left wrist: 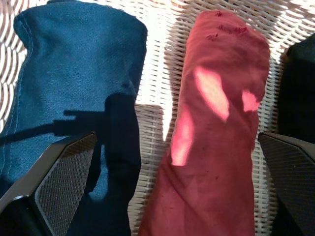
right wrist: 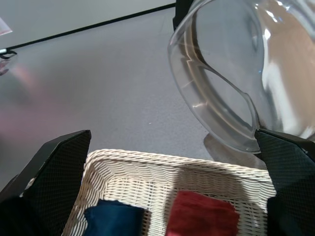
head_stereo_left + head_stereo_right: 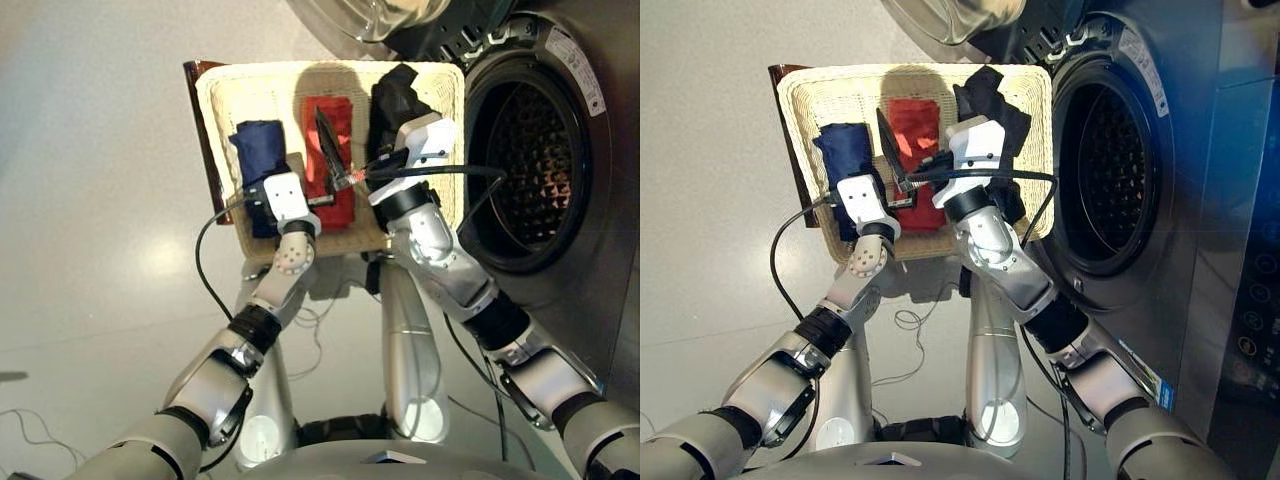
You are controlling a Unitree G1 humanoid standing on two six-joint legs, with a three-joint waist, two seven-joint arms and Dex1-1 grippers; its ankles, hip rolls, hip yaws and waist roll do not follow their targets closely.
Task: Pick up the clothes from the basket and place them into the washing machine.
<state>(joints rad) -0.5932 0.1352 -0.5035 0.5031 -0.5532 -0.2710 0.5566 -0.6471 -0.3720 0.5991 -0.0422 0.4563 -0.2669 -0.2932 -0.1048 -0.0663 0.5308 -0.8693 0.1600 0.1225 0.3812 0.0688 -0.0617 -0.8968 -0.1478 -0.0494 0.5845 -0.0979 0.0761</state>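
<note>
Three clothes, navy cloth (image 1: 74, 98), red cloth (image 1: 216, 132) and black cloth (image 3: 395, 100), lie side by side in the basket (image 3: 1030, 90), beside the washing machine (image 3: 1110, 180). Left gripper (image 1: 162, 187) hangs wide open over navy and red, ready to grab. Right gripper (image 2: 162, 182) is wide too, holding nothing.

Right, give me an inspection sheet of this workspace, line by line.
Surface: pale floor.
Job's things: navy cloth, red cloth and black cloth lie side by side in the basket; washing machine door open, drum shows no clothes.
Clutter: nothing seen.
Grippers: left gripper open, empty, over the navy and red cloths; right gripper open, empty, above the basket.
Cables: black cable loops off the left wrist; another off the right wrist.
Surroundings: thin cables loose on the floor.
</note>
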